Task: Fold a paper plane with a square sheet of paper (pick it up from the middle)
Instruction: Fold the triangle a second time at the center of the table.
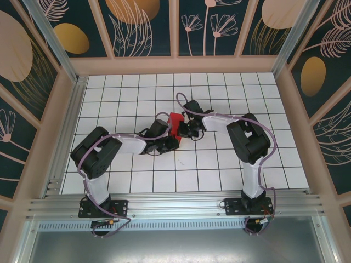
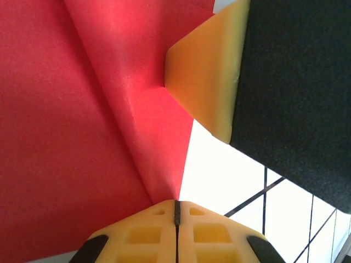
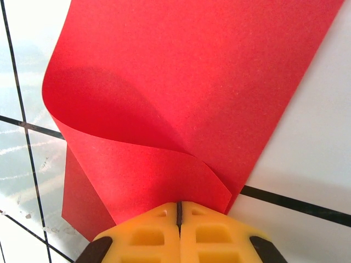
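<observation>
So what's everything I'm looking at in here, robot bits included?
square sheet of paper: one, bright red, curled over, mid-table between the grippers
table: one, white with dark grid lines, under everything
wall panels: several, dark teal with peach plant patterns, around the table
metal rail: one, silver, near edge, carrying the arm bases
left arm, right arm: two, white and black, purple cables
left gripper: yellow, shut on the paper
right gripper: yellow, shut on the paper

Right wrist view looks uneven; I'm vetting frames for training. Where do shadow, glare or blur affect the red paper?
Right wrist: paper sharp, soft shadow inside its curl; left wrist: shaded crease, table blown out white; top external: even light, paper small.
</observation>
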Tool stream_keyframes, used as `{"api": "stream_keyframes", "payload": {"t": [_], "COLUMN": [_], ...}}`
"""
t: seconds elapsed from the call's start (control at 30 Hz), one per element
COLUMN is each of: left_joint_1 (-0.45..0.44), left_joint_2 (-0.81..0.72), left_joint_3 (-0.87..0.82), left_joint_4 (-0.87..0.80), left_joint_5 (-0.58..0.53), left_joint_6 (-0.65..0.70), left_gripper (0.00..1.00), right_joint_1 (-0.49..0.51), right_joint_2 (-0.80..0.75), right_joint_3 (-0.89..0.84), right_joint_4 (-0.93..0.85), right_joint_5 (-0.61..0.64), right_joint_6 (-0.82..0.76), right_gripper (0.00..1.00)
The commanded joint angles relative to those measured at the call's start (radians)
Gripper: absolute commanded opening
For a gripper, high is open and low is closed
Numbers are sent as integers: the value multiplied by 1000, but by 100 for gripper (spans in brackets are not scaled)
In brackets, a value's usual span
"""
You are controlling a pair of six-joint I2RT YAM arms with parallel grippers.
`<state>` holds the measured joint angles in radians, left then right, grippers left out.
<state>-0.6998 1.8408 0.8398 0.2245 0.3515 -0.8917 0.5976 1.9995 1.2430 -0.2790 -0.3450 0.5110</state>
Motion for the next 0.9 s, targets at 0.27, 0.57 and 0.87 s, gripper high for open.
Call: {"api": "stream_keyframes", "payload": {"t": [0.27,0.57,0.87], "left_joint_1": [32,84,87], "left_joint_2": [-120,-79,6], "left_joint_3": [-24,18,71], "left_joint_4": [-6,27,50], "left_joint_5": [-31,-69,-68], "left_joint_6": [-61,-93,-108], "left_gripper": [10,8,6], "right_joint_1": [8,7,4], "right_joint_2": [76,75,77], "right_joint_3": [-14,-14,-11], "right_joint_4": [-36,-26,-19], "right_joint_5": [48,28,5], "right_joint_6": [6,0,-6], "right_gripper": [7,4,0]}}
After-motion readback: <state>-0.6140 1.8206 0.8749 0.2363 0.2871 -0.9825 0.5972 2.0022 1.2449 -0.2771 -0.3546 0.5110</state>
